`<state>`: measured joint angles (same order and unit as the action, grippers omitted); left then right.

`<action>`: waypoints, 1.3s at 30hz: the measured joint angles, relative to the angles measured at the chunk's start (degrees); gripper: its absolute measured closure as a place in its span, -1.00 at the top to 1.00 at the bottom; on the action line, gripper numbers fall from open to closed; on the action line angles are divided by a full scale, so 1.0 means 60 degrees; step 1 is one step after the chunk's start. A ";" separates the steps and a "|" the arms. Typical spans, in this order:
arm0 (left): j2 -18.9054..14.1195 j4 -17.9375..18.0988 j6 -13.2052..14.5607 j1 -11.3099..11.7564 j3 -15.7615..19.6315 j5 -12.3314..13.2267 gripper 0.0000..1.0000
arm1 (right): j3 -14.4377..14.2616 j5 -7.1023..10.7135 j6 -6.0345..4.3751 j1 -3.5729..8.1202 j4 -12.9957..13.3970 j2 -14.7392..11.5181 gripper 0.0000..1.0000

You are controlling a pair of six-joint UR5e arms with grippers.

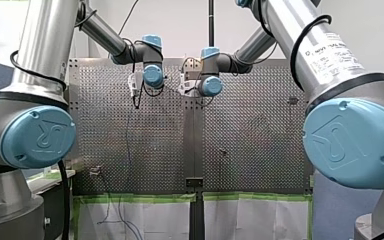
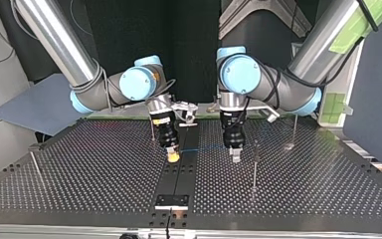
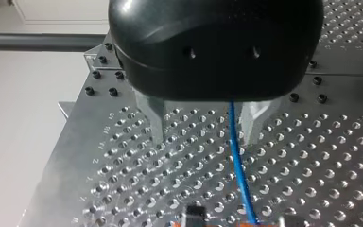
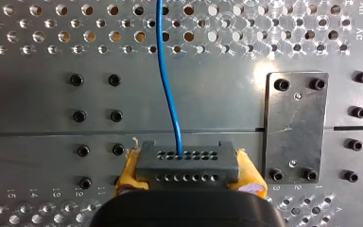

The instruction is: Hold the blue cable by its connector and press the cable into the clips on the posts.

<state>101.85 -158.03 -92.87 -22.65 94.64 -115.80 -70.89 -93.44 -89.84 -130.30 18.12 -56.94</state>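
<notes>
My right gripper [image 4: 187, 168] is shut on the grey connector [image 4: 203, 161], with its yellow pads [image 4: 128, 172] on both sides. The blue cable [image 4: 166, 85] leaves the connector and runs ahead over the perforated plate. In the left wrist view the blue cable [image 3: 236, 161] passes between my left gripper's [image 3: 204, 141] metal fingers [image 3: 156, 123], nearer one finger; they stand wide apart and touch nothing. In the top view the cable [image 2: 201, 149] stretches between my right gripper [image 2: 172, 156] and my left gripper [image 2: 235, 155], both well above the table.
A thin post [image 2: 254, 167] stands beside my left gripper in the top view. Other posts [image 2: 35, 167] [image 2: 294, 130] stand near the table's sides. A bolted metal plate [image 4: 295, 127] lies beside the connector. In the front view the cable [image 1: 127, 135] trails toward the table's near edge.
</notes>
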 joint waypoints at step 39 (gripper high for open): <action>0.0779 0.0030 0.0211 -0.0905 0.0330 -0.0609 -0.99 | -0.0924 -0.0502 -0.0288 0.0206 -0.0475 0.0001 -1.00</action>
<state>106.52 -157.85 -91.61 -28.08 96.61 -119.46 -76.43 -96.45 -91.57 -129.07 15.27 -56.93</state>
